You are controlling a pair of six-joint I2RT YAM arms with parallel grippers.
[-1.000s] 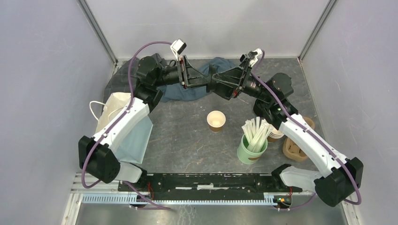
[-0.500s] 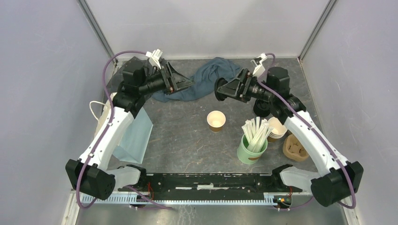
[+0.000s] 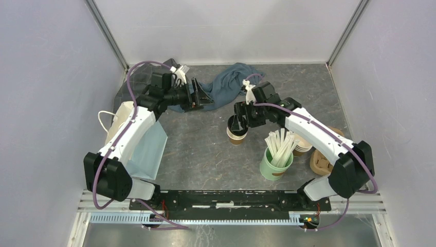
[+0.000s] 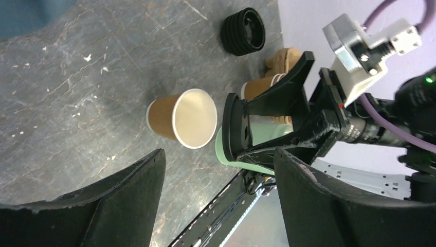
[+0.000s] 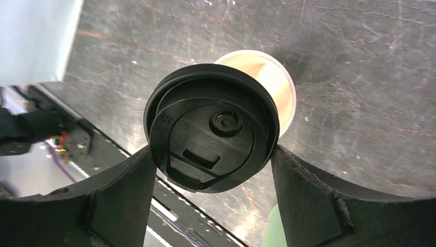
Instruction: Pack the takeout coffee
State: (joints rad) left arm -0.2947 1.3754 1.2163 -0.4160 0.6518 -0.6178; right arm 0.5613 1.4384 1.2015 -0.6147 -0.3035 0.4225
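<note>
Grey tabletop [image 3: 205, 149], right tool [image 5: 212, 157] clamping black lid [image 5: 213, 128] above kraft cup [image 5: 284, 92]; left tool [image 4: 220, 157] wide, empty.

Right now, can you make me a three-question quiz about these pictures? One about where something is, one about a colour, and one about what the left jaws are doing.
1. Where is the black lid?
A. On the blue cloth
B. Between the right jaws, over the open brown cup
C. Inside the white bag

2. What colour is the stirrer cup?
A. Green
B. Red
C. Black

3. How are the left jaws?
A. Shut on a cup
B. Shut on a lid
C. Open, holding nothing

Answers:
1. B: the right wrist view shows the lid pinched between the jaws, with the cup's mouth behind it.
2. A: its wall below the pale stirrers is green.
3. C: the left wrist view shows a wide gap between the jaws, with nothing gripped in it.
</note>
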